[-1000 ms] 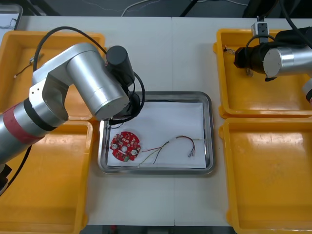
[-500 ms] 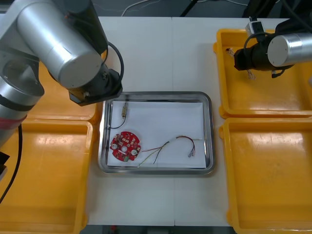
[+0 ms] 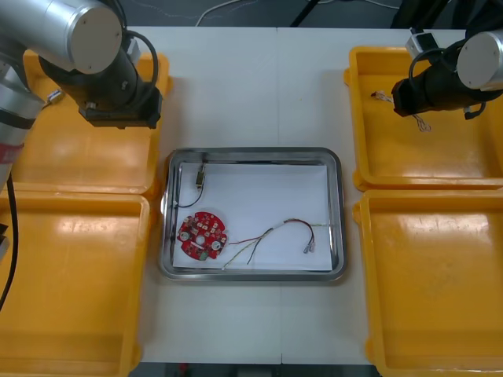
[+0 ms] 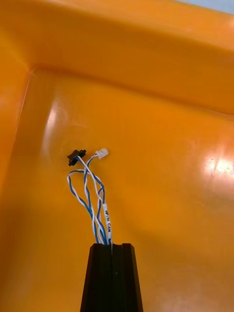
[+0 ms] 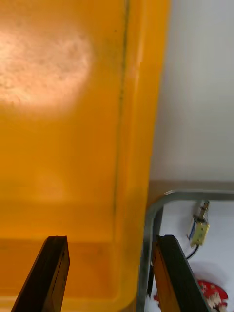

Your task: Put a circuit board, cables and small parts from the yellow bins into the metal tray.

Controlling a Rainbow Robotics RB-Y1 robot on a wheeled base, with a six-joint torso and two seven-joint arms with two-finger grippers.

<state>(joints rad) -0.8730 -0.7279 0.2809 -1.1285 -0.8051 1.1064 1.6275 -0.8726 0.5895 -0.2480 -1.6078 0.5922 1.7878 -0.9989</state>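
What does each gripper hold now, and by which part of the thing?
The right gripper, above a bin, holds the blue and white cable by its middle. The open left gripper holds nothing.

- The yellow bins (image 3: 78, 275) are seen as smooth, glossy plastic, with bright glare patches on their floors.
- The metal tray (image 3: 251, 151) is shown with a polished, mirror-like rim, and its inside is lined in matt white.
- The bench (image 3: 259, 86) is seen as a light, smooth, matt surface.
- The left arm (image 3: 71, 27) is clad in satin silver metal.
- The right claw (image 4: 111, 247) is finished in matt black, and the twisted blue and white cable (image 4: 105, 222) pinched in it is sheathed in smooth plastic.
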